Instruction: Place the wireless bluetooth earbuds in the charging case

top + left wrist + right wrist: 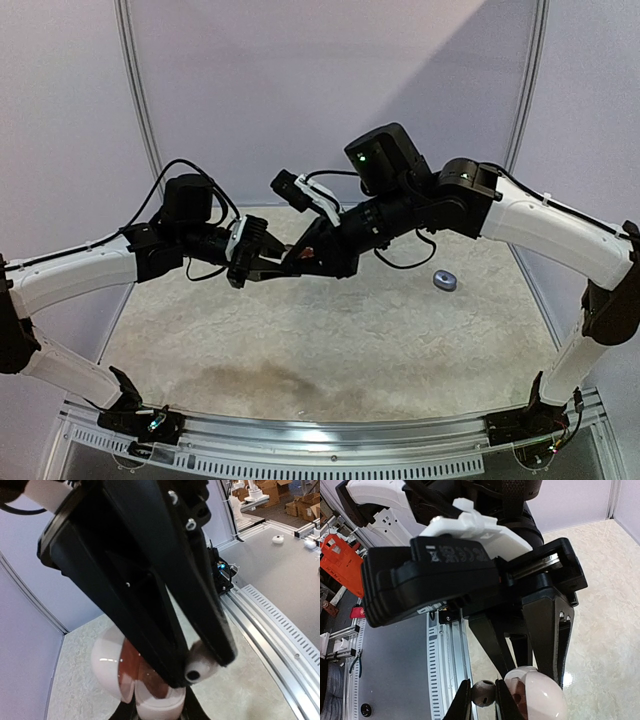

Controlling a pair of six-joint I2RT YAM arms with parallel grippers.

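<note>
top external: both arms meet mid frame, up off the table (330,340). left of centre is the left gripper (278,262), pointing right. its jaws are closed on the open charging case. in the left wrist view the bud is lower right of centre, pale, with a dark round end facing the camera.

the case (111,666) sits lower left in that view. it is open like a clam, pink-white shell with a red-brown inside. the bud is just beside the rim, not in a socket yet.

right of centre the right gripper (482,700) comes in from the right, jaws nearly closed, with the bud right at the fingertips. dark fingers sit either side of the case's lower shell at the bottom edge of the left wrist view, so i judge the left gripper holds the case, though the exact grip point is cropped off.

far right, on the table, is a small grey oval thing (444,281), well apart from the arms. can't tell if it's a bud or another case.

step in hand, as i judge it: seat the bud.
- hold the case steady with the opening toward the right gripper.
- line the bud over a socket before pushing, and check which end goes in first.
- go slow, because a tip pinch on a round bud can slip or twist.
- let go only once the bud sits in the well, then back straight out so the fingers don't knock the lid.
</note>
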